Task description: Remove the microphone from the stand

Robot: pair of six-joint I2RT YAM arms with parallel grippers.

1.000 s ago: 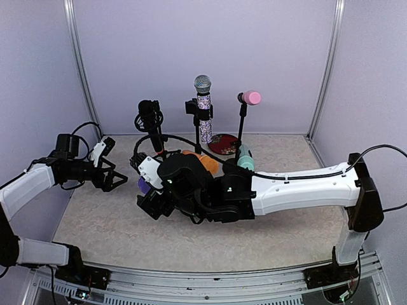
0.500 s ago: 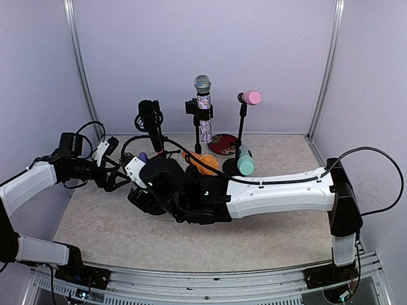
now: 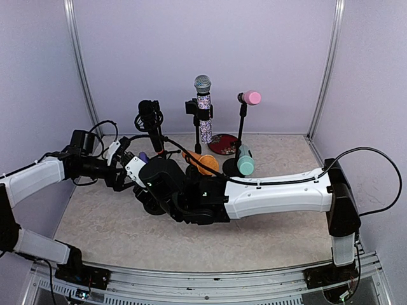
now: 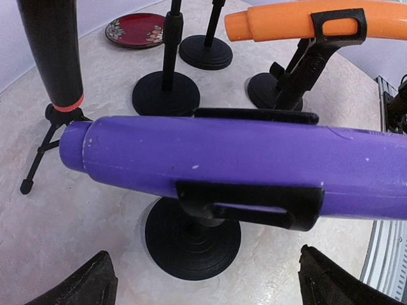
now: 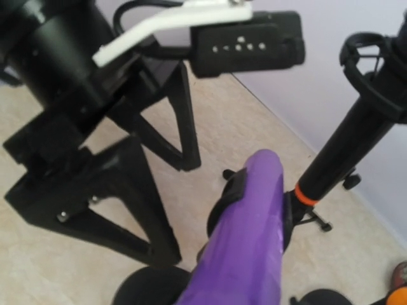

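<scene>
The purple microphone lies level in the black clip of a short stand with a round base. My left gripper is open, its fingertips wide apart, just short of the clip and touching nothing. In the right wrist view the purple microphone runs up from the bottom edge, and the left gripper faces it from the left. My right gripper's own fingers are hidden there. From above, my right wrist covers the microphone except its purple tip.
An orange microphone sits in a clip just behind. A black microphone on a tripod stands at the back left. Behind are a glitter microphone, a pink one, a teal one and a red plate.
My right wrist has moved left and back over the purple microphone. My left gripper has moved right, up to the stand.
</scene>
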